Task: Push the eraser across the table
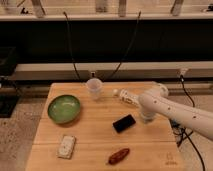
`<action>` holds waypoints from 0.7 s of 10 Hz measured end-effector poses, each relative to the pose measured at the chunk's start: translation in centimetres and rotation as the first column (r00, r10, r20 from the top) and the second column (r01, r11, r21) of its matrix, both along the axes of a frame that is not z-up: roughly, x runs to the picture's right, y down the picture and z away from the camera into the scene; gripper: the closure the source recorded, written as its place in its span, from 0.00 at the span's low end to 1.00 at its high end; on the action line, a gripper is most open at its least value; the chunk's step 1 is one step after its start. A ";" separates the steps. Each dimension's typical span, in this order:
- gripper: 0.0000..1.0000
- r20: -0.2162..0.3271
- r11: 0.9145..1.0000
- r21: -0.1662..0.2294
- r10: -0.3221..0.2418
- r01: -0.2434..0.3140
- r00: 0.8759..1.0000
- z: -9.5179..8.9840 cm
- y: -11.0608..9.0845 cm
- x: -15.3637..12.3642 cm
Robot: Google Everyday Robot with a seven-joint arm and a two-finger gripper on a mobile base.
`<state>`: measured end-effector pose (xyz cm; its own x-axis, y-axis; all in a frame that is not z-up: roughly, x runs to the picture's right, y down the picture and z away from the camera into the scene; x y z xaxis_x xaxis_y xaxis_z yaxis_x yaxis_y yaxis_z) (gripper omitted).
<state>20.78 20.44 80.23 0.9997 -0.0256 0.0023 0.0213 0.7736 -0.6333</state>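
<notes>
Six items lay on the worktop (95,135), with the gripper (146,118) low beside the eraser (124,123).
The eraser, flat and black, sat slightly right of the worktop's centre, turned at an angle to the planks. The gripper was just to its right at the end of the white arm (175,110), which reached in from the right edge; contact with the eraser could not be confirmed, and whether the gripper was spread or closed could not be told. A green bowl (64,108) stood at left, a clear cup (94,88) near the far edge, and a white bottle (126,97) lay on its side behind the arm. A white-grey block (66,146) and a reddish-brown oblong object (118,156) lay near the front edge.
</notes>
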 end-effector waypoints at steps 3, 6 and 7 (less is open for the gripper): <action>1.00 0.008 1.000 -0.018 -0.022 0.022 1.000 1.6 0.3 -1.2; 1.00 0.030 0.998 -0.038 -0.055 0.056 0.998 2.5 0.7 -3.1; 1.00 0.041 0.996 -0.045 -0.073 0.075 0.997 2.9 0.7 -4.1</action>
<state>16.65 21.18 83.16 0.9942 -0.0983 0.0441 0.1026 0.7390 -0.6658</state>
